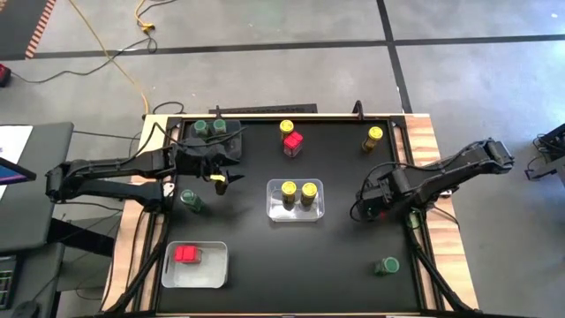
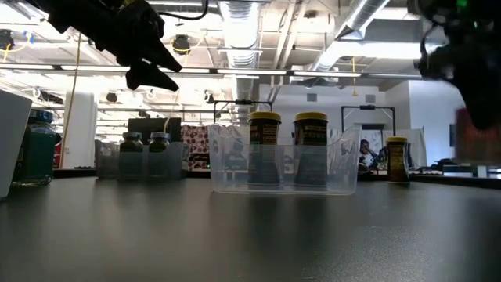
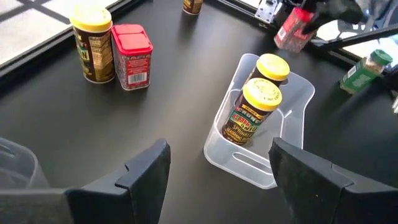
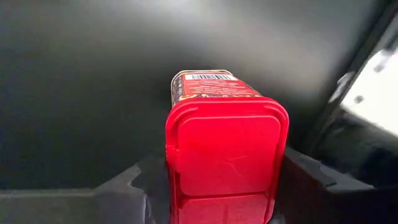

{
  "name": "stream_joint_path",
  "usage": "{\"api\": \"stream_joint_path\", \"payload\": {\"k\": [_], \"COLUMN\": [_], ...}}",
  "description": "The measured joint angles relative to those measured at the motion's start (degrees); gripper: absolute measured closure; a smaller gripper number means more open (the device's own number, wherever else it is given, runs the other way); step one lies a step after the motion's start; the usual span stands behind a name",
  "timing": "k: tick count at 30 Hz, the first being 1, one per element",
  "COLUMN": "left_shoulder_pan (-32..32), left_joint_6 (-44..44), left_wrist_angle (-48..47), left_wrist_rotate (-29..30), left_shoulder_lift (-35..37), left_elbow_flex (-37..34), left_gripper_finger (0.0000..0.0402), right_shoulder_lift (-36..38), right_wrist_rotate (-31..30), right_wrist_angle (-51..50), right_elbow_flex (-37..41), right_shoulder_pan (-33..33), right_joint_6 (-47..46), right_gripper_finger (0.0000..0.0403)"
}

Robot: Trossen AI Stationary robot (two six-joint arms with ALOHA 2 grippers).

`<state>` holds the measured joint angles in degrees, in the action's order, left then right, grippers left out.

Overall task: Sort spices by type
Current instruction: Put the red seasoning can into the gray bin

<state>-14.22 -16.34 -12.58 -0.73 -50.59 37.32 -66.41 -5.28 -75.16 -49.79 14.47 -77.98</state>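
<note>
My right gripper (image 1: 378, 205) hangs above the table's right side, shut on a squarish red-topped spice jar (image 4: 225, 149); the left wrist view shows that jar (image 3: 292, 31) in the air. My left gripper (image 3: 217, 180) is open and holds nothing, above the table's far left (image 1: 222, 177). Two yellow-lidded jars (image 1: 297, 193) stand in a clear bin (image 1: 275, 212) at the middle. A yellow jar (image 1: 287, 128) and a red-topped jar (image 1: 293, 143) stand side by side at the far middle. Another yellow jar (image 1: 374, 137) stands at the far right. Green-lidded jars stand loose at the left (image 1: 190, 200) and near right (image 1: 387, 265). My right gripper pinches the red-topped jar between its two fingers at the red lid's two opposite sides (image 4: 174, 177). The fingers come from above, pointing down. The jar hangs below them, its lid up, lifted clear of the table.
A grey bin (image 1: 231, 146) at the far left holds two green-lidded jars (image 1: 210, 128). A clear bin (image 1: 216, 269) at the near left holds one red-topped jar (image 1: 185, 254). Wooden rails (image 1: 433, 159) border the black table top. Bare table lies between the middle bin and the near edge.
</note>
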Motion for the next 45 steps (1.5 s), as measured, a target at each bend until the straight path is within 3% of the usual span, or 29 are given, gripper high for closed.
{"api": "stream_joint_path", "payload": {"k": [6,15,22,34,39,45], "left_shoulder_pan": [0.18,5.30,12.07,16.78,18.19,18.78], "left_joint_6": [-4.02,0.01,3.61,8.43,7.30,8.11], "left_wrist_angle": [0.13,0.91,3.99,7.43,7.41,8.88], "left_wrist_rotate": [0.00,-2.32,-2.35,-1.83,-1.81,-1.79], "left_shoulder_lift": [0.00,0.00,0.01,0.02,0.02,-0.02], "left_elbow_flex": [0.00,0.00,0.00,0.00,0.00,0.00], "left_gripper_finger": [0.0139,0.0139,0.0139,0.0139,0.0139,0.0139], "right_shoulder_lift": [0.04,-3.57,-17.15,-42.79,-48.86,-53.41], "right_wrist_rotate": [-6.77,-14.48,-14.55,-11.14,-9.15,-5.41], "right_wrist_angle": [-2.79,7.01,13.03,12.03,12.18,12.24], "right_elbow_flex": [-11.82,-24.80,-36.57,-68.34,-75.27,-78.16], "right_shoulder_pan": [1.40,4.35,3.62,-0.99,-3.16,-5.01], "right_joint_6": [7.52,12.94,24.05,43.58,47.01,48.89], "right_gripper_finger": [0.0165,0.0165,0.0165,0.0165,0.0165,0.0165]}}
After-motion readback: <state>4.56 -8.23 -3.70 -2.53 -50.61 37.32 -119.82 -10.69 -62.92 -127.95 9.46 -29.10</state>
